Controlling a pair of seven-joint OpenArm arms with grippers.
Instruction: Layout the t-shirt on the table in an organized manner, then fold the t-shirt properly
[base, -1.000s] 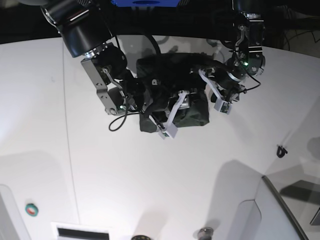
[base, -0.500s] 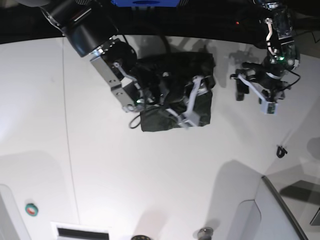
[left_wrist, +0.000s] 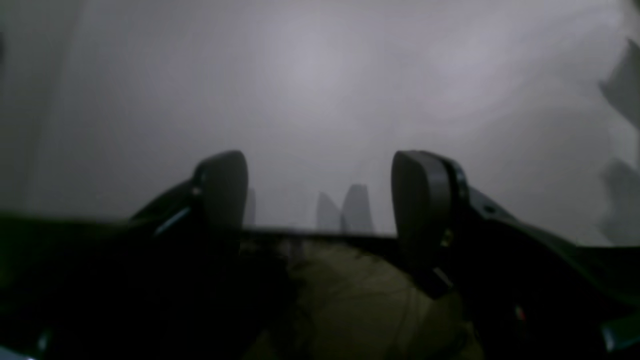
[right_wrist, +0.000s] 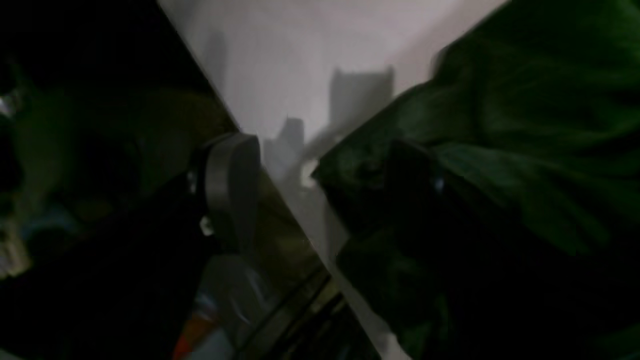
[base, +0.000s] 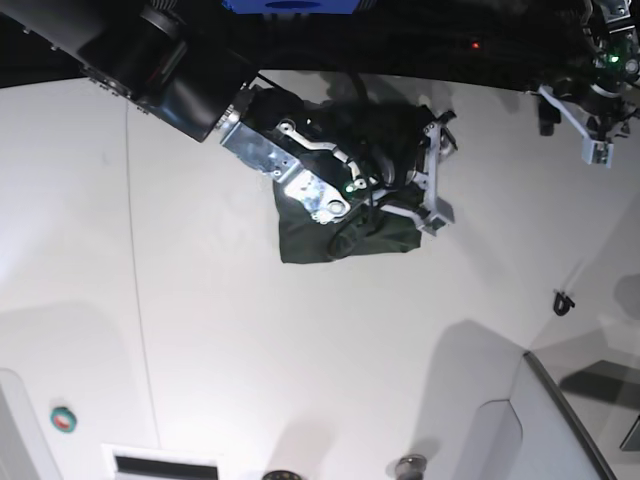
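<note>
Dark green t-shirt, bunched near the far middle of the white table; right gripper over its right edge, jaws spread, cloth against one finger; left gripper spread, empty, well apart at the far right.

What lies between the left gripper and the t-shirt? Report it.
Only bare white table. In the base view, the left gripper is well apart from the t-shirt.

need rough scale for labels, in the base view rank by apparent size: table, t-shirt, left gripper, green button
1. table, fills most of the view
2. t-shirt, partly hidden by the right arm
3. left gripper, at the far right edge
4. green button, the smallest
</note>
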